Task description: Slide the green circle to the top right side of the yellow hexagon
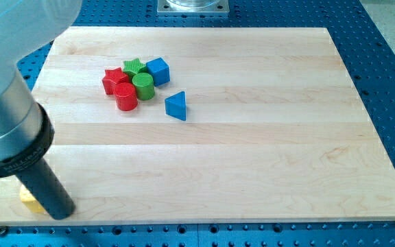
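The green circle [142, 86] sits in a tight cluster near the board's upper left, touching the red circle [126, 96], the green star [134, 67] and the blue cube [158, 71]. A yellow block [28, 198] lies at the board's bottom left corner, mostly hidden behind my rod, so its shape cannot be made out. My tip [60, 213] rests just right of that yellow block, far below and left of the green circle.
A red star [113, 79] sits at the cluster's left side. A blue triangle [176, 106] lies just right of and below the cluster. The wooden board [266, 158] lies on a blue perforated table. The arm's grey body covers the view's upper left.
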Controlling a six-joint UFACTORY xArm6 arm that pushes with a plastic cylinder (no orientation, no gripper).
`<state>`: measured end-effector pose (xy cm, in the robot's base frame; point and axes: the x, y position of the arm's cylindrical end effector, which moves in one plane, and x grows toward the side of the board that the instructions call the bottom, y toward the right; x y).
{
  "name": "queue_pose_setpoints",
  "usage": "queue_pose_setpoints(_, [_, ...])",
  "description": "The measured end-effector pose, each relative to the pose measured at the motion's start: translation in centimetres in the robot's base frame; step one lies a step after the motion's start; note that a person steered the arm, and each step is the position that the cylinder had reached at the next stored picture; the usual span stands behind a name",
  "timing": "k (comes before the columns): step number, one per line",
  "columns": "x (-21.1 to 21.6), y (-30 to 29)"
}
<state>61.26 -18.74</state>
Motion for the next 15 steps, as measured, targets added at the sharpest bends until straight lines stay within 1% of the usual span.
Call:
queue_pose_setpoints(1, [-1.2, 0.0])
queue_pose_setpoints(2, [-2.4, 1.6])
queue_pose_setpoints(4, [-14.9, 6.1])
queue_pose_setpoints(5, [-19.5, 10.3])
queue_pose_setpoints(6, [-22.2, 13.5])
queue_pose_setpoints(7, [-22.5, 12.4])
queue_pose_setpoints(8, [-21.9, 9.7])
queue_pose_setpoints(9, [-21.9, 8.9])
queue_pose_setpoints(10, [-22.4, 9.4])
queue_pose_setpoints(11, [-24.4, 7.8])
queue_pose_setpoints(12, [-24.4, 5.6])
queue_pose_setpoints(13, [-23.5, 2.9])
queue_pose_setpoints(14, [-25.0, 2.5])
queue_pose_setpoints(15, [-23.9, -0.6])
